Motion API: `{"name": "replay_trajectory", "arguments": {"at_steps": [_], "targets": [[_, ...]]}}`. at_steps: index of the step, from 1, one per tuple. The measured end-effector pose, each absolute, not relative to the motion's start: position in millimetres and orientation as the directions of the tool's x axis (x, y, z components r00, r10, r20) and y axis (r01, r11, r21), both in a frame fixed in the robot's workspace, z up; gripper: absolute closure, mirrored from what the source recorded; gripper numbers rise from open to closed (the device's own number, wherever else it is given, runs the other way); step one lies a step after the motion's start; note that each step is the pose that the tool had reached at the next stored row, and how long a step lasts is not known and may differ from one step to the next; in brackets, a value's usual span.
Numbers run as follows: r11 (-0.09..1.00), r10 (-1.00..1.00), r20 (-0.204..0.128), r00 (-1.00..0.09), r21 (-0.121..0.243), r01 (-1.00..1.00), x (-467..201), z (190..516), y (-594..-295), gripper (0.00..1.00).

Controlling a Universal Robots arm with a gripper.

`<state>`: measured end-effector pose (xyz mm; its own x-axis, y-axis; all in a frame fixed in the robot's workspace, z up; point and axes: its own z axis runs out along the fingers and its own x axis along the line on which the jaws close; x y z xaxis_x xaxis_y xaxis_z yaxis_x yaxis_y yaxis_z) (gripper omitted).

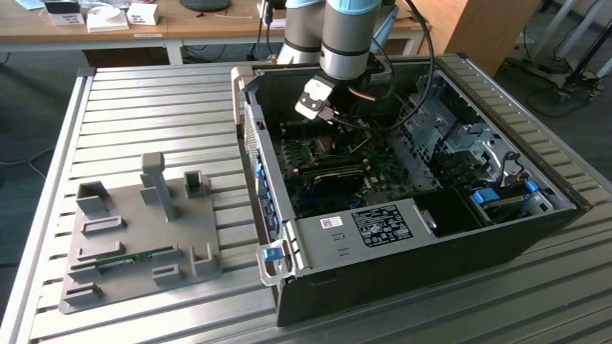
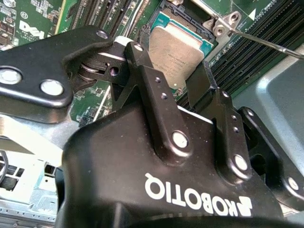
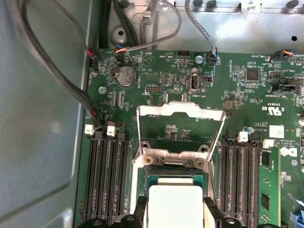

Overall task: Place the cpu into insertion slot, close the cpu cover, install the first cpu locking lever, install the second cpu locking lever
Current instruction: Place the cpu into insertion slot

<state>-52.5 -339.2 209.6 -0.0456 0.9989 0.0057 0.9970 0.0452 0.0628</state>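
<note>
In both wrist views the cpu (image 2: 179, 43) (image 3: 175, 202), a small square chip with a silvery top, lies between my gripper's (image 2: 167, 59) (image 3: 175, 213) two black fingers, which press on its opposite edges. It sits low over the insertion slot (image 2: 183, 16) (image 3: 175, 178), whose dark centre and metal rim show around it on the green board. Behind the slot, the cpu cover (image 3: 180, 108) stands swung up and open. A thin metal locking lever (image 2: 266, 42) sticks out beside the slot. In the exterior view my gripper (image 1: 330, 116) reaches down into the open computer case (image 1: 383, 222).
Long black memory slots (image 3: 109, 180) (image 3: 242, 180) flank the socket on both sides. Grey cables (image 3: 57, 71) run along the case wall near the board. A grey fixture plate (image 1: 134, 236) lies on the slatted table at the exterior view's left.
</note>
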Motion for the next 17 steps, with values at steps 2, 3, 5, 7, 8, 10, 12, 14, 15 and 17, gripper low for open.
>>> {"name": "replay_trajectory", "arguments": {"at_steps": [2, 3, 5, 7, 8, 10, 12, 14, 15, 17], "targets": [[0.044, 0.999, 0.006, -0.045, 0.063, 0.997, -52.5, 208.9, -338.8, 0.46], [0.042, 0.999, 0.006, -0.042, 0.063, 0.997, -52.5, 208.4, -338.8, 0.46], [0.032, 0.999, 0.006, -0.032, 0.063, 0.998, -52.5, 207.6, -338.8, 0.46], [0.022, 1.000, 0.006, -0.022, 0.063, 0.998, -52.5, 207.0, -338.8, 0.46], [0.018, 1.000, 0.006, -0.019, 0.063, 0.998, -52.5, 206.6, -338.8, 0.46], [0.014, 1.000, 0.006, -0.015, 0.063, 0.998, -52.5, 206.0, -338.8, 0.46], [0.013, 1.000, 0.005, -0.013, 0.062, 0.998, -52.5, 204.7, -338.8, 0.46], [0.011, 1.000, 0.006, -0.012, 0.062, 0.998, -52.6, 203.0, -338.8, 0.46], [0.011, 1.000, 0.006, -0.012, 0.062, 0.998, -52.6, 202.7, -338.8, 0.46], [0.011, 1.000, 0.005, -0.012, 0.061, 0.998, -52.6, 202.8, -338.8, 0.46]]}}
